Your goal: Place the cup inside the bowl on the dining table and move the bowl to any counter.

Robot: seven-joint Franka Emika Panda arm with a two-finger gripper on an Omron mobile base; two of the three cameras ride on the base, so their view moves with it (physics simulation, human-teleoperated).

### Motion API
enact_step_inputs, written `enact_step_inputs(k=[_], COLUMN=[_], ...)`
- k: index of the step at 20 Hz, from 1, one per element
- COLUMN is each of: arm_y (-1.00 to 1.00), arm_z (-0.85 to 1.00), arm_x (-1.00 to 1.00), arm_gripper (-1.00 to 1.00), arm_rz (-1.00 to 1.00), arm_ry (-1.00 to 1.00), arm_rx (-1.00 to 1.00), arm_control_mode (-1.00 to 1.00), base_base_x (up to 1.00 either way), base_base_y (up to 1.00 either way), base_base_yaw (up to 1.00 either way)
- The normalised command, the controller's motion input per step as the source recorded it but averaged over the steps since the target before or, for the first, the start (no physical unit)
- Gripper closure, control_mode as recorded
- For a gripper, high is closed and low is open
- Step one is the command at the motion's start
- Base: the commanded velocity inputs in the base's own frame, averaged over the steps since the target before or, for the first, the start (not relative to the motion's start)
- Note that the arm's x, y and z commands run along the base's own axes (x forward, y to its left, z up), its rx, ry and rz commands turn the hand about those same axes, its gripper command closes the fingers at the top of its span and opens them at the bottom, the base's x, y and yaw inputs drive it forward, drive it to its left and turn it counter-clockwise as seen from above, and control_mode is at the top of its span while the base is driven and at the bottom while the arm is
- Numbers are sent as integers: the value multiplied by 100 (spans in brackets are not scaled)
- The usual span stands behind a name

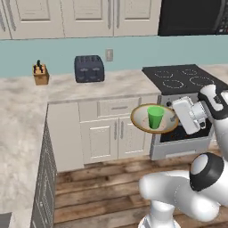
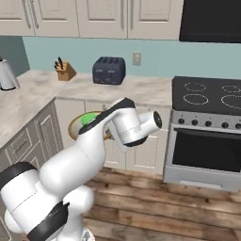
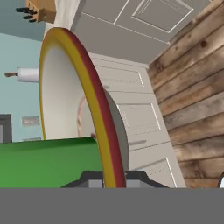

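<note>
A white robot arm carries one bowl (image 1: 154, 119) through a simulated kitchen, its fingers (image 3: 114, 177) closed on the bowl's rim, one on each side of the edge as the hand view shows. One green cup (image 1: 155, 117) stands upright inside the bowl, so the first half of the job appears done. The bowl hangs in the air above the wooden floor (image 1: 107, 187), in front of the cream cabinets (image 1: 109, 133) and just left of the oven (image 1: 182, 138), touching no surface. It seems to be held roughly level by its edge so the cup rides along without tipping; a rim hold of this kind leaves the bowl's weight hanging to one side, and a tilt could spill the cup.

The nearest desk (image 1: 111, 82), a beige stone top along the back wall, carries one dark toaster (image 1: 89, 68) and one knife block (image 1: 40, 73); a kettle (image 2: 7, 74) stands on the side run in the right base view. The cooktop shows four rings. What remains, by the look of it, is to set the bowl down on a counter.
</note>
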Motion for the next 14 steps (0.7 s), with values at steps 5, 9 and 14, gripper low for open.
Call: enact_step_inputs(k=[5,9,14], arm_y=[0,0,0], arm_z=[0,0,0], arm_x=[0,0,0], arm_gripper=[100,100,100], arm_rz=[0,0,0], arm_ry=[0,0,0], arm_rx=[0,0,0], arm_control_mode=[100,100,100], base_base_x=[61,47,22], base_base_y=[42,38,28], base_base_yaw=[3,10,26])
